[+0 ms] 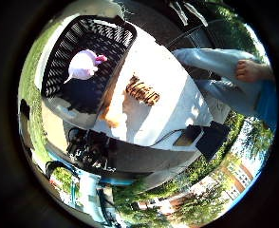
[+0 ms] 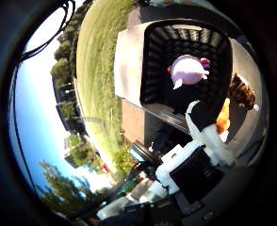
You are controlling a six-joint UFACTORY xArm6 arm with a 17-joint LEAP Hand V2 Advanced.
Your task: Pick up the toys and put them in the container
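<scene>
On the white table (image 1: 172, 90) outdoors stands a black slatted basket (image 1: 63, 57), open at the top, and a pale purple plush toy (image 1: 84, 65) with a pink patch lies inside it on the basket floor. Just beside the basket, out on the table top, lie two more toys: a brown striped plush (image 1: 142, 91) lying flat in the sun, and an orange plush (image 1: 112, 114) close against the basket's outer wall near the table edge, partly in shade. The striped toy and the orange one sit near each other but whether they touch cannot be told. The robot hand (image 2: 202, 141) is above and to one side of the table, holding nothing; in the thumb-side view a white and black finger (image 2: 209, 125) reaches out roughly straight toward the basket's rim, with the orange toy showing just behind it, so the fingers look relaxed rather than curled. Nothing is pinched or pressed by it. At the far side of the table a person in light trousers is seated, a bare hand resting on the leg, touching none of the toys. Grass (image 2: 98, 70) surrounds the table.
</scene>
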